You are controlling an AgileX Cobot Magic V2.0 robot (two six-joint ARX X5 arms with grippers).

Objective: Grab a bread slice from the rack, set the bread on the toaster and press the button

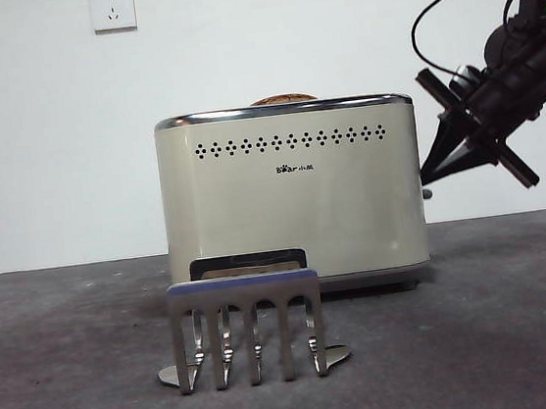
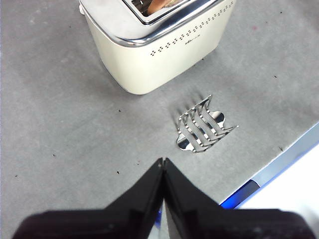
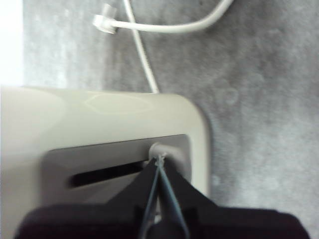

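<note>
Button sits right at the tips of my right gripper, jaws closed on nothing; pressing is the step, needing a push along the slot. Bread is in the toaster (rack bare); my left gripper waits shut.

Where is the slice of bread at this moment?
The slice of bread sits in the toaster; in the front view only its domed top shows above the chrome rim, behind the empty rack.

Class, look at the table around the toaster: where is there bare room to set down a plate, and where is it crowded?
Bare grey table lies on both sides of the rack. It is crowded where the right gripper meets the button.
</note>
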